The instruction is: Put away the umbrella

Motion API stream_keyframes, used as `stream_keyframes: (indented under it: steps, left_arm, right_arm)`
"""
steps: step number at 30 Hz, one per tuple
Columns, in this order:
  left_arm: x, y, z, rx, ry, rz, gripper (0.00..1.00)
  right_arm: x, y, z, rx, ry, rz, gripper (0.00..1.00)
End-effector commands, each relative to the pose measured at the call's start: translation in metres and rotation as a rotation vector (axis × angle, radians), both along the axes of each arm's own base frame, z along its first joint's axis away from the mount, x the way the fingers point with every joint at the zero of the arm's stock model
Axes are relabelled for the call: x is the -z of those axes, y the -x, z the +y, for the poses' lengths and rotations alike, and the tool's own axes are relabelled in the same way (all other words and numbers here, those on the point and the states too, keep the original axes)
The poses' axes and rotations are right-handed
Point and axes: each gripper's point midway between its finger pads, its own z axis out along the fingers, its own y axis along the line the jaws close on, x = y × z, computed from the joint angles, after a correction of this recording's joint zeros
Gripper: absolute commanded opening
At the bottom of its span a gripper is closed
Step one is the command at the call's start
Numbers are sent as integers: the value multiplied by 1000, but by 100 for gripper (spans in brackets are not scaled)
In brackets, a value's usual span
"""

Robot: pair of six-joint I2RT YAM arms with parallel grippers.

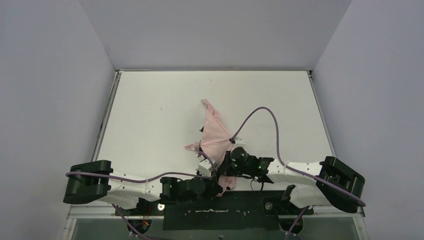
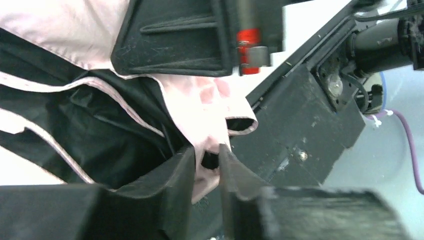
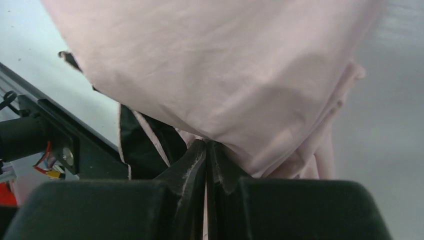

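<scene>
Umbrella (image 1: pixel 214 131) fabric lies crumpled on the table (image 1: pixel 150 110). It is bunched just inside the middle of the near edge and trails in a narrowing pink tongue toward the table's centre, its tip pointing at the far edge. Both arms fold inward along the near edge and meet at that bunch.

The right claw (image 3: pixel 206 145) comes in from the right side and is clenched, its fingertips pressed together on a fold of the pale pink cloth. The cloth drapes over and past them, and black underside panels show to the left.

The left claw (image 2: pixel 206 150) comes in from the left, closest to the near edge. Its jaws stand a narrow gap apart with a strip of pink cloth running down between them. Whether they pinch it or merely flank it I cannot tell. Just beyond them sits the black base plate (image 2: pixel 300 130) at the near edge.

A purple cable (image 1: pixel 265 112) arches over the table from the right arm and comes down beside the fabric's right edge. The umbrella lies well apart from the left, right and far edges. Bare white surface runs around it on those three sides out to the grey walls (image 1: pixel 50 100).
</scene>
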Motion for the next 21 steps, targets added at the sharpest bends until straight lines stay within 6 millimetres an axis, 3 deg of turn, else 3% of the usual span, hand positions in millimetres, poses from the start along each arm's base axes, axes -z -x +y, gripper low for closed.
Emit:
stream_keyframes:
  steps: [1,4,7,12,14,16,21]
  left_arm:
    - [-61,7,-13,46,38,-89,28]
    - [-90,4,-4,36,60,-117,40]
    - [-122,-15,16,-40,75,-163,52]
    - [-178,-79,59,-242,86,-154,62]
    - [-190,-116,78,-336,73,-112,65]
    - [-199,-142,87,-373,72,-57,67]
    - [-214,-198,84,-369,101,58,71]
  right_arm:
    - [20,-6,-15,53,69,-35,0]
    - [35,-5,-23,48,126,-28,0]
    - [48,0,-33,49,175,-16,0]
    - [72,6,-57,65,310,8,0]
    - [76,8,-62,81,317,10,0]
    - [78,9,-67,102,324,13,0]
    - [79,9,-71,116,334,8,0]
